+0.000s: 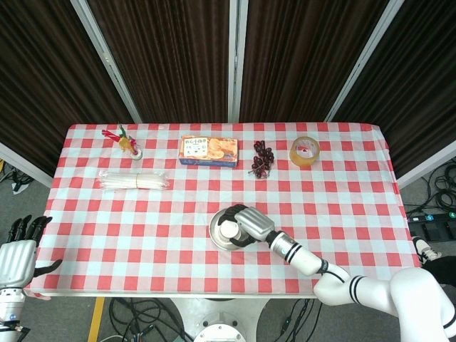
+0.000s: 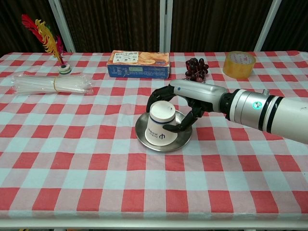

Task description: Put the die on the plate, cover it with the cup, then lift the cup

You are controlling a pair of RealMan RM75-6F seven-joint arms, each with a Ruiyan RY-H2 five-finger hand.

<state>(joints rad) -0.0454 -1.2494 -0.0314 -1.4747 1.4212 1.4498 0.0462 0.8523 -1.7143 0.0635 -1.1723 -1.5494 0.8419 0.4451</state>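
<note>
The right hand [image 2: 185, 103] wraps its fingers [image 2: 175, 126] around the upturned paper cup [image 2: 160, 126] on the plate [image 2: 142, 138]; light and crushable, it wants gentle sidewall pressure.

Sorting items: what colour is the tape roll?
The tape roll is yellowish amber; clearest in the chest view.

Head view: high above the near edge, looking steeply down, far off; takes in the whole red-and-white checked cloth-covered bench [image 1: 342, 206] and dark curtains behind. Chest view: low, near, looking down at a slant across the bench toward the far edge. Both share the round silver metal plate [image 1: 214, 229] and back-row items.
</note>
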